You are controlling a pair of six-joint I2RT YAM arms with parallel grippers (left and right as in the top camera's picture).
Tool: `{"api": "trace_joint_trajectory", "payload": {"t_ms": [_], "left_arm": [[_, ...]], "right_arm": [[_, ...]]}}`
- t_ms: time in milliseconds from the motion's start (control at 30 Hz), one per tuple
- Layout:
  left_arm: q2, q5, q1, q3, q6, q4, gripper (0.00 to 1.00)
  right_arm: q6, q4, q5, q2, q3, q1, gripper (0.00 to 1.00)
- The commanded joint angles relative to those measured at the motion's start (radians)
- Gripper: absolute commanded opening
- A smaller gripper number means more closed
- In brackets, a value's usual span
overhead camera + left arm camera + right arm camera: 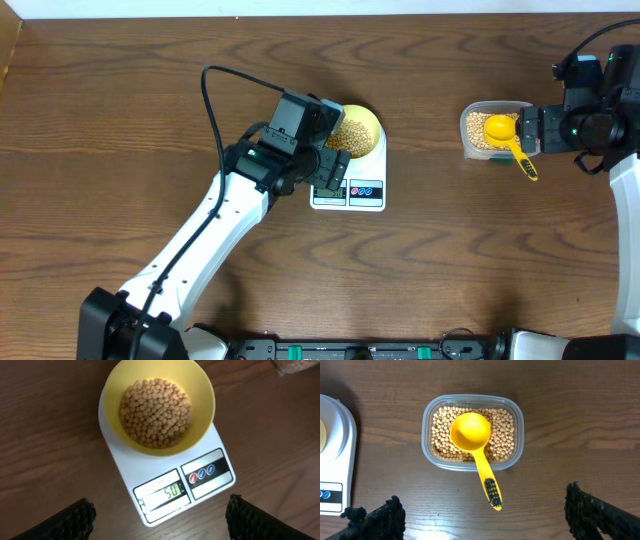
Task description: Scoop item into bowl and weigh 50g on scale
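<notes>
Though each is judged light and hard, beans [155, 412]: expected to roll and scatter if tipped, so not to be pinched singly (a scoopful at a time is the likelier way).
Bowl handling: the bowl [206, 395] is judged light, stiff and smooth-walled. It is best taken at the rim and kept level, since a slip on the glossy wall is thought possible.
Scoop handling: the scoop [470, 432] is judged to be rigid plastic. The dark-patterned handle end, which overhangs the rim of the tub [517, 415], is offered as the hold.
Beans' look: small, round, beige-tan and matte, heaped in the bowl below its rim. More are seen in the tub under the scoop.
Bowl's place: set on the scale [220, 435], at the end away from the display [165, 492], where 50 is shown.
Scale's look: white, flat and round-cornered, laid on the wooden table [100, 100].
Left gripper [160, 519]: jaws spread wide, nothing held, poised above the scale's display edge.
Right gripper [485, 517]: jaws spread wide, nothing held, poised above the table beside the scoop handle.
Progress: the target weight is judged reached.
</notes>
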Motion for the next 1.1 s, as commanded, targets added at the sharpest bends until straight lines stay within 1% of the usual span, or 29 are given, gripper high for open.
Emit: {"api": "trace_joint_trajectory", "payload": {"t_ms": [0,1067], "left_arm": [[0.020,-0.028,-0.001,-0.015,-0.024,0.009,0.86],[0.037,-0.027,-0.001,-0.015,-0.023,0.031,0.86]], "right_arm": [[0.008,-0.001,0.003,-0.016,0.020,0.006,0.99],[0.009,-0.001,0.003,-0.016,0.020,0.006,0.99]]}}
